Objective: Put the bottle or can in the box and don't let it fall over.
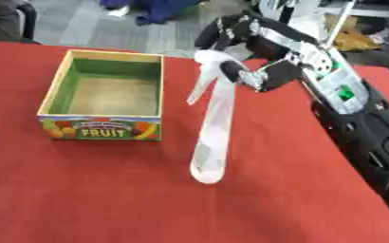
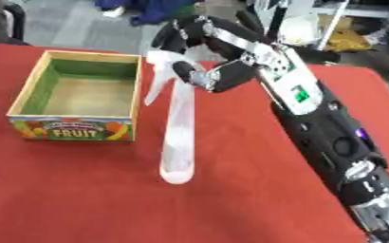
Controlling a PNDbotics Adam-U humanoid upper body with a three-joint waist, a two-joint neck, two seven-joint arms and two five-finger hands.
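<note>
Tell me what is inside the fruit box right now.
Nothing shows inside the fruit box: only green inner walls and a bare tan floor. Its near wall hides the floor strip behind it. The spray bottle stands outside, its top at the right hand.

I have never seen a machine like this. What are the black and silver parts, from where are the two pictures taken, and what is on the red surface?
The black and silver parts are the right arm of a humanoid robot, steered by a person. Both pictures come from a stereo camera in its head, looking down, so they show the same moment and are almost alike. The right hand has its fingers curled round the top of a tall, pale spray bottle. The bottle is blurred and leans, its bottom end towards the camera. On the red table stands an open wooden box with FRUIT written on its front. It looks empty, and the bottle is beside it, not inside. A dark bit at the left eye view's left edge cannot be identified.
</note>
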